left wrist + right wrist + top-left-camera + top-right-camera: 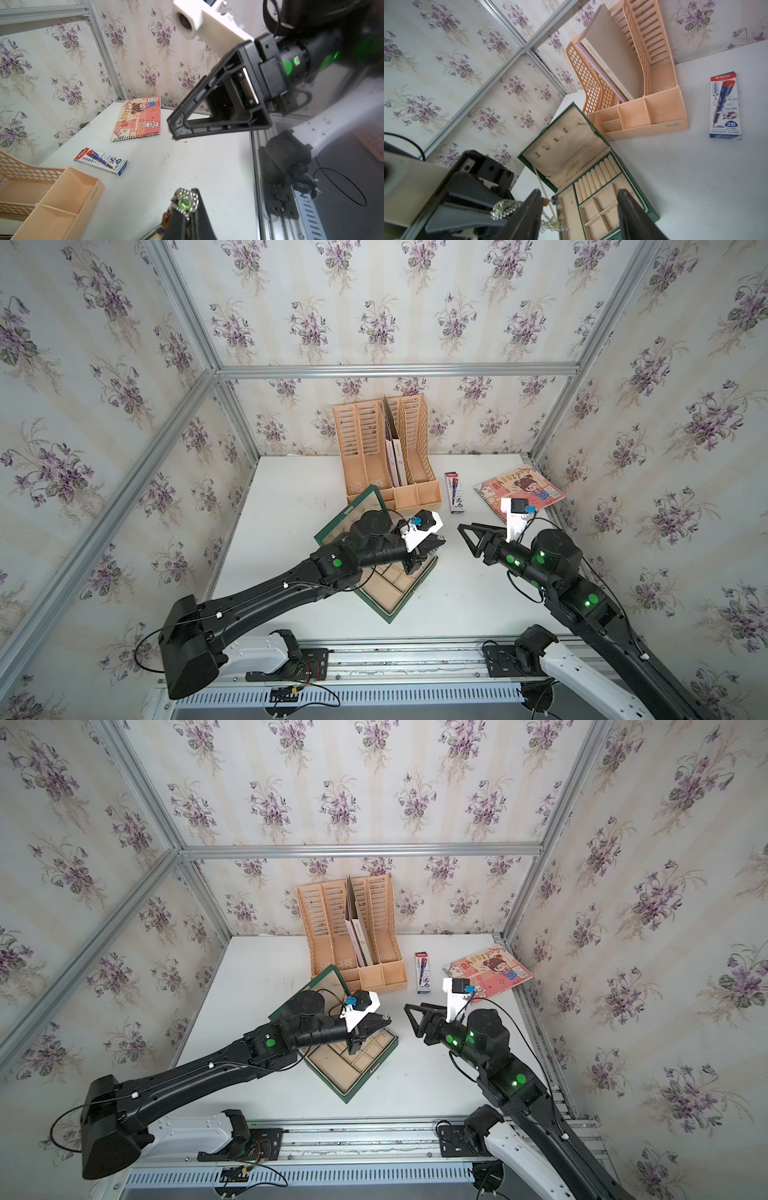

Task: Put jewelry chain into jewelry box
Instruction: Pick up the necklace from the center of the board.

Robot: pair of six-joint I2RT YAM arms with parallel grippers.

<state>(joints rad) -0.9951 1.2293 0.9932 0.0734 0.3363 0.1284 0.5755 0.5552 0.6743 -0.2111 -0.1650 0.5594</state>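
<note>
The dark green jewelry box (411, 593) (372, 1073) lies open mid-table, its beige-lined lid (566, 143) raised. My left gripper (437, 541) (384, 1020) hovers over the box's far right corner. It is shut on the jewelry chain (185, 202), a silvery cluster with a green stone pinched at its tips (187, 209). In the right wrist view the rest of the chain (552, 223) dangles with small charms by the box's edge. My right gripper (467, 541) (411, 1021) (581, 212) faces the left one from the right, open, nothing between its fingers.
An orange-tan file holder (386, 456) stands just behind the box's lid. A pencil carton (455, 491) and a spiral notebook (519, 491) lie at the back right. Walls close in the table on three sides.
</note>
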